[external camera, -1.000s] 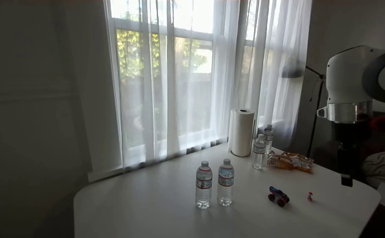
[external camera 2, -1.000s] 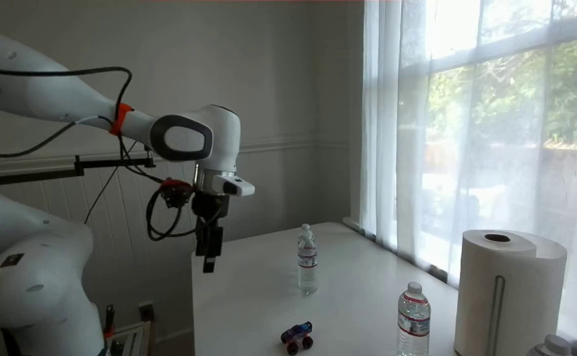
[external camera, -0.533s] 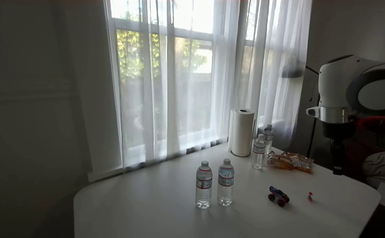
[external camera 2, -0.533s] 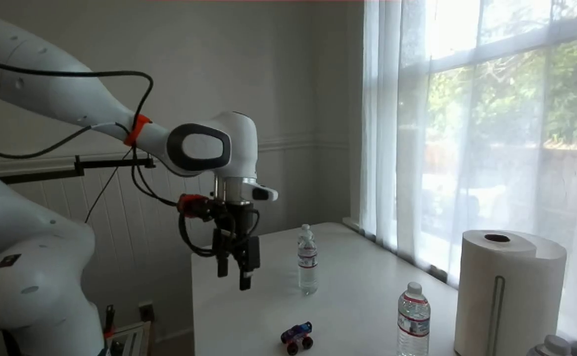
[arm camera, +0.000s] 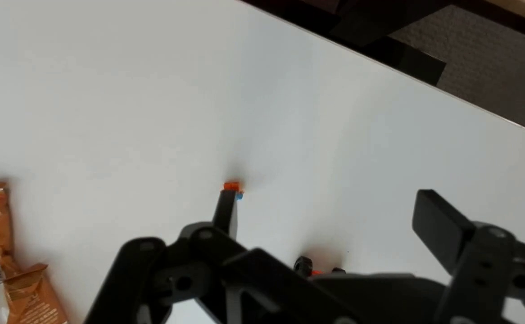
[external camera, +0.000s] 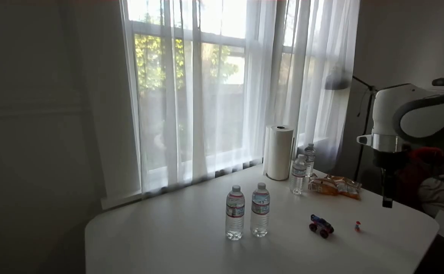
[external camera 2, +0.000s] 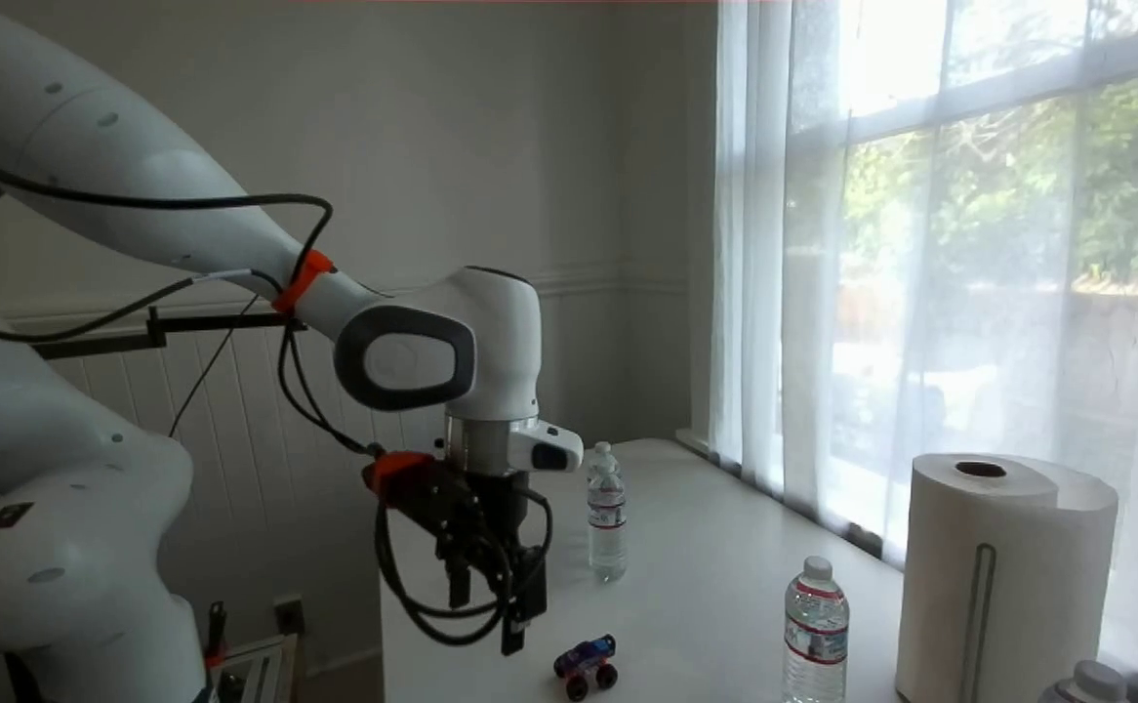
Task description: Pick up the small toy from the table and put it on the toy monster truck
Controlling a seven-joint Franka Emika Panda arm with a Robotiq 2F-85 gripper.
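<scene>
The truck (external camera: 322, 225) stands on the table (external camera: 161, 243), the toy (external camera: 357, 227) near it, to its right in an exterior view (the gripper (arm camera: 328, 198) hides part of each in the wrist view). Jaws spread wide, holding nothing, the gripper hangs above the table, apart from the truck. In an exterior view, two bottles (external camera: 260, 211) stand left of the truck, packets (external camera: 324, 185) lie behind it, and two more bottles (external camera: 298, 177) and the roll (external camera: 280, 152) stand farther back.

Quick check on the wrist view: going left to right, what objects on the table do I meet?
Orange packaging → small toy → toy monster truck, the last mostly hidden by the tool.
</scene>
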